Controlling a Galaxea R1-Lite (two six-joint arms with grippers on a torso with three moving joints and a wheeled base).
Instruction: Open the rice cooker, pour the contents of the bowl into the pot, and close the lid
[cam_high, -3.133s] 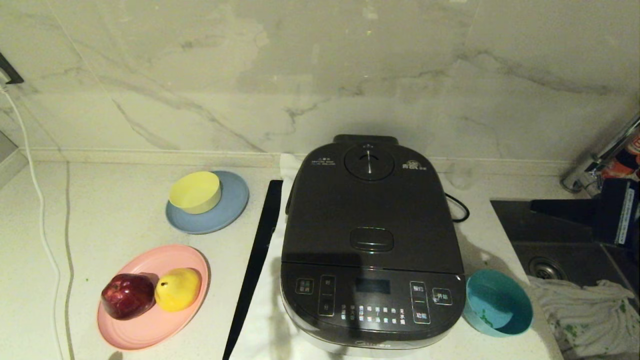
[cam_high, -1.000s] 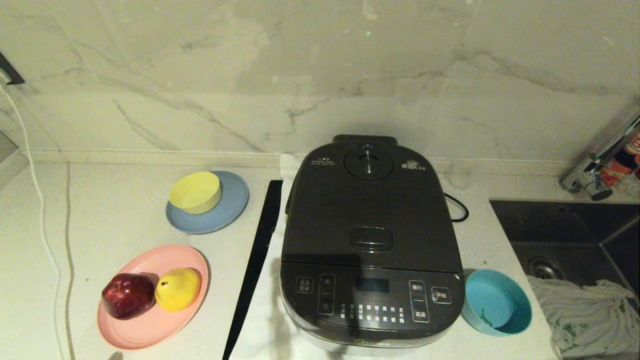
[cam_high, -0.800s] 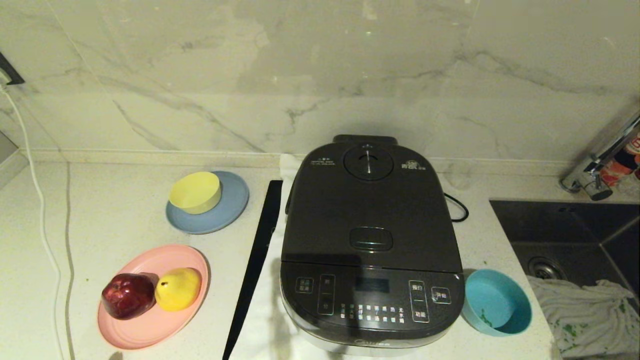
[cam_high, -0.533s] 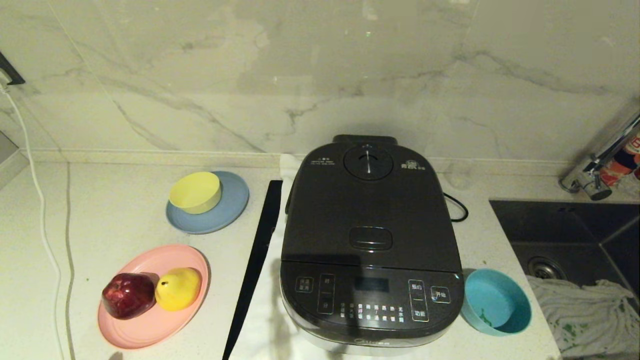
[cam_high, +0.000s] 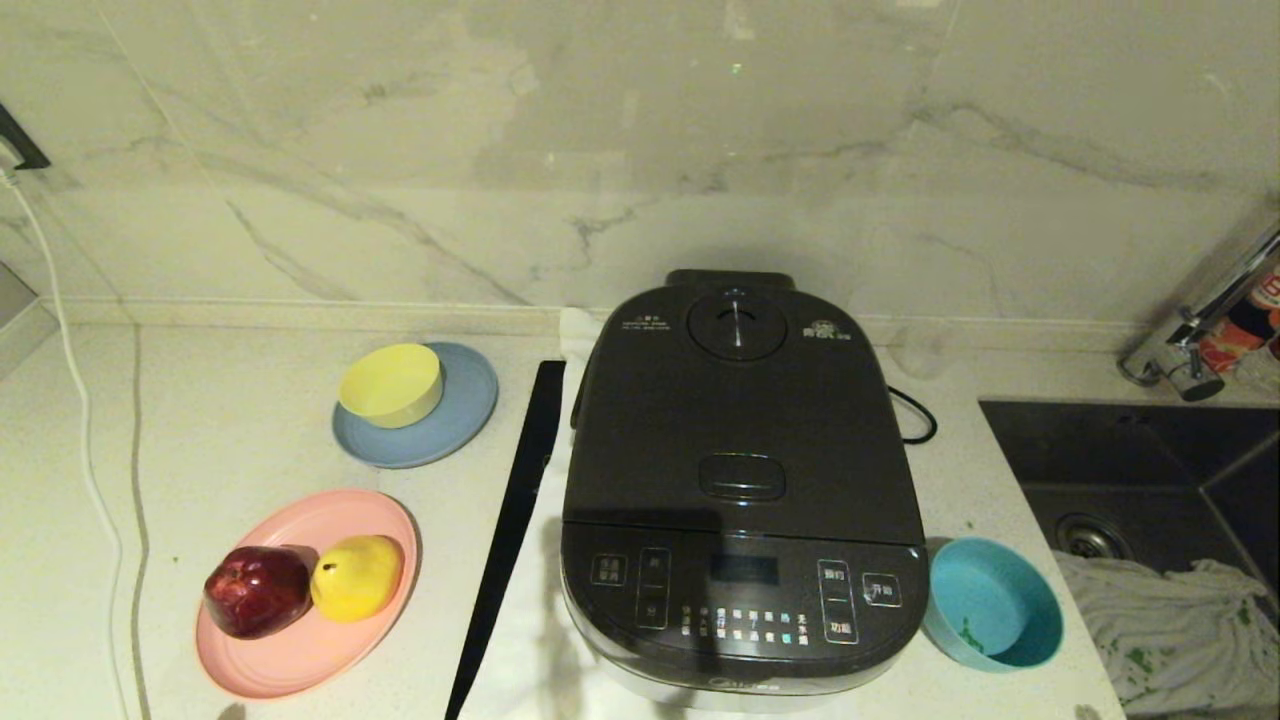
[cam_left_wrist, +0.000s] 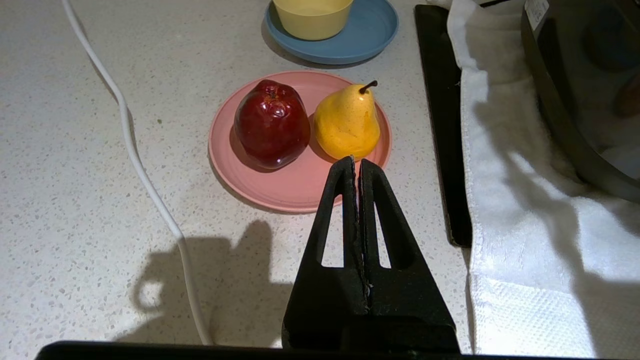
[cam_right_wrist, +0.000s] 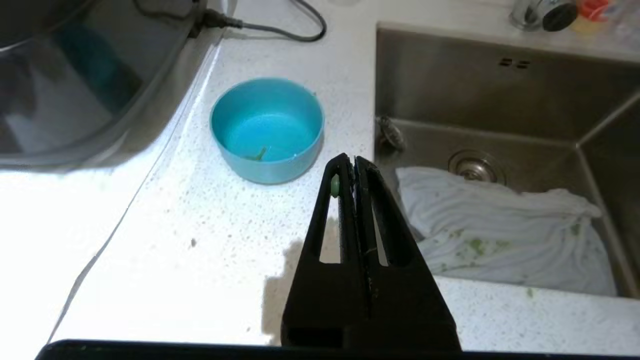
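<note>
The pot was hidden: the lid (cam_high: 740, 420) lay flat on the rice cooker (cam_high: 742, 580). Only wrist views showed the left gripper (cam_left_wrist: 357, 162) and right gripper (cam_right_wrist: 348, 161), both pressed together; the bowl (cam_right_wrist: 267, 129) sat beside the cooker.

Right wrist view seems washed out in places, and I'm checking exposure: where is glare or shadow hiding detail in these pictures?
Right wrist view: the countertop beside the rice cooker is blown out white. Left wrist view: the white towel is bright, and the left claw casts a shadow. Head view: dim, with the rice cooker's lid dark.
</note>
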